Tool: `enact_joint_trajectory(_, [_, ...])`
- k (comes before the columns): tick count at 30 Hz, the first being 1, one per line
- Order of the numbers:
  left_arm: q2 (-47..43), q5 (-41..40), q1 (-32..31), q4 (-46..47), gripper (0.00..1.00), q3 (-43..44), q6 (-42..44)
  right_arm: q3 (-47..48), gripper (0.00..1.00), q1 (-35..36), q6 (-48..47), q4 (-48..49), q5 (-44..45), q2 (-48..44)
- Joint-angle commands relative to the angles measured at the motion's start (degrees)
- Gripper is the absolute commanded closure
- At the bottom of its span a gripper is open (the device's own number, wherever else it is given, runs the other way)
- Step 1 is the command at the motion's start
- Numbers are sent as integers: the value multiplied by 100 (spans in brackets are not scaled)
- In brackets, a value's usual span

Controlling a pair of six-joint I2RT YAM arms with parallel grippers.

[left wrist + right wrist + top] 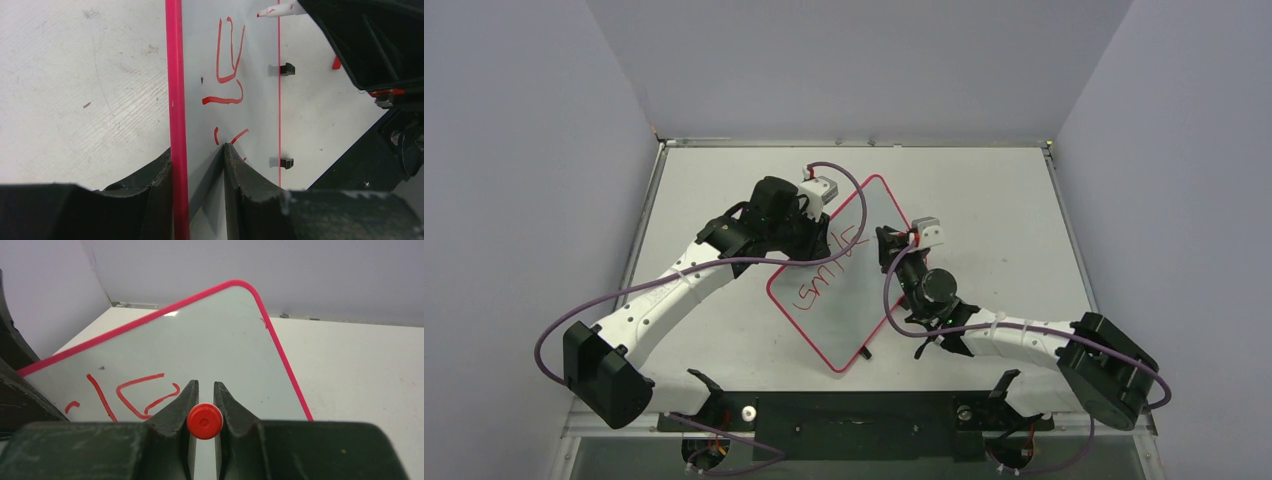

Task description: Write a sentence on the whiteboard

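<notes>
The whiteboard (854, 300), white with a thin red-pink border, lies turned at an angle mid-table. The sentence (817, 288) is in red marker: one line reads like "Smile". My left gripper (812, 238) is shut on the whiteboard's edge (176, 100), one finger on each side of the border. My right gripper (887, 250) is shut on a red-ended marker (204, 421), held above the board (225, 345). The marker's white tip (275, 10) shows over the board in the left wrist view. The strokes (145, 395) lie left of my right fingers.
Two small black clips (286, 69) (286, 163) sit on the board's far edge. A small red piece (336, 62) lies on the table beyond that edge. Grey walls close in the table at the back and both sides. Purple cables loop from both arms.
</notes>
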Motion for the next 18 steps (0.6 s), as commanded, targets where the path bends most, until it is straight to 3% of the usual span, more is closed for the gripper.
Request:
enact_joint_trajectory(1, [88,-725,-71,-190,100,-169,780,270,100,-25,-219,65,58,-374])
enact_joint_trajectory(18, [34,-746,-79,-188,100,-191,779,369,100,-180,-282,472,59,453])
